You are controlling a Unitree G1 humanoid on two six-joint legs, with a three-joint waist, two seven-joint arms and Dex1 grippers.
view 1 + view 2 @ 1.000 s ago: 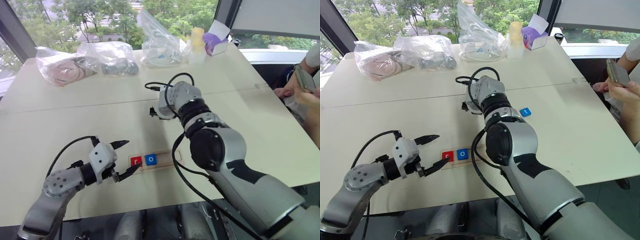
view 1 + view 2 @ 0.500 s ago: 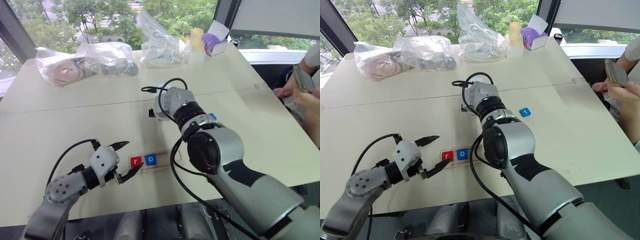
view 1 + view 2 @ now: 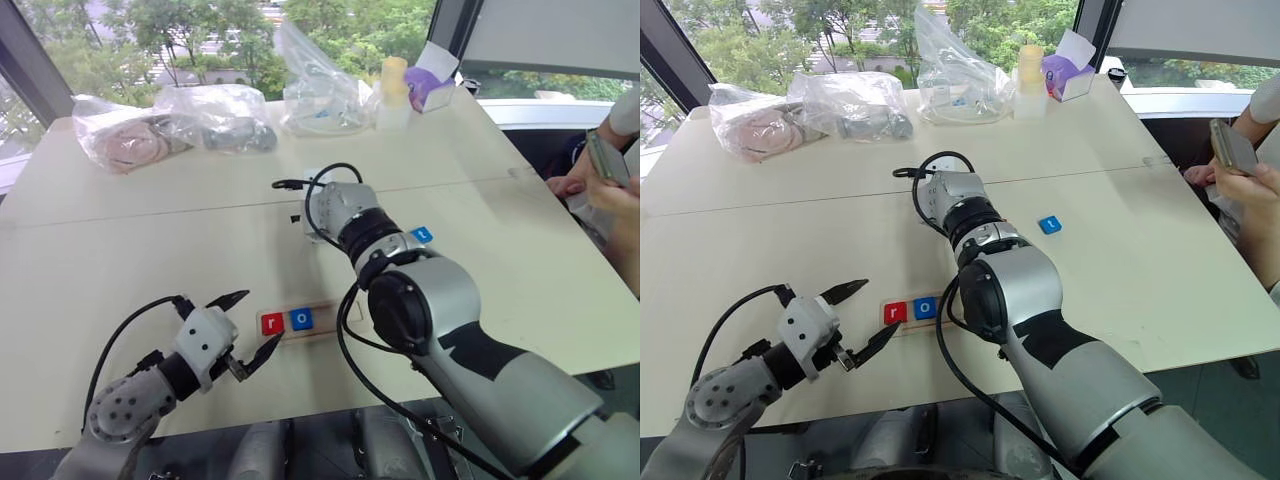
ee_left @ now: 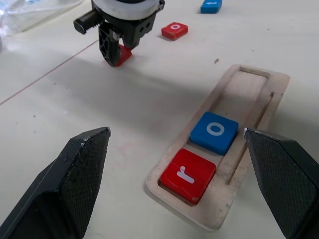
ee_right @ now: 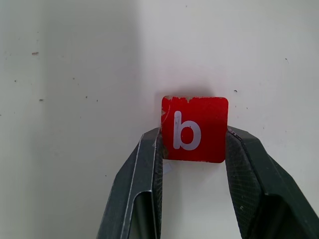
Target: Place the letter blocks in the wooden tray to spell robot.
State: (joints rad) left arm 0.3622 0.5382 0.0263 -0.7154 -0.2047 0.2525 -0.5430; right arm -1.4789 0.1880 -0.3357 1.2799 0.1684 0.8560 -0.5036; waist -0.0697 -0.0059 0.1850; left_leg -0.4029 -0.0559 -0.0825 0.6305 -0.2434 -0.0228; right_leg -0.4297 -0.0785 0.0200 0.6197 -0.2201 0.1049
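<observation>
My right gripper (image 5: 194, 137) is shut on a red letter block marked b (image 5: 194, 119), its fingers pressing the block's two sides at the table top. The left wrist view shows that same gripper (image 4: 113, 52) standing over the red block. The wooden tray (image 3: 328, 313) holds a red r (image 3: 271, 323) and a blue o (image 3: 301, 318) at its left end. A red o block (image 4: 174, 30) and a blue t block (image 3: 421, 236) lie loose on the table beyond. My left gripper (image 3: 263, 317) hangs open just left of the tray, holding nothing.
Plastic bags (image 3: 215, 115), a yellow bottle (image 3: 396, 85) and a purple box (image 3: 432, 85) line the table's far edge. A person's hands with a phone (image 3: 605, 165) are at the right edge. My right arm's black cable (image 3: 345, 320) hangs over the tray's right end.
My right wrist has rolled and now sits slightly further left, uncovering the blue t block. My left gripper stays open beside the tray.
</observation>
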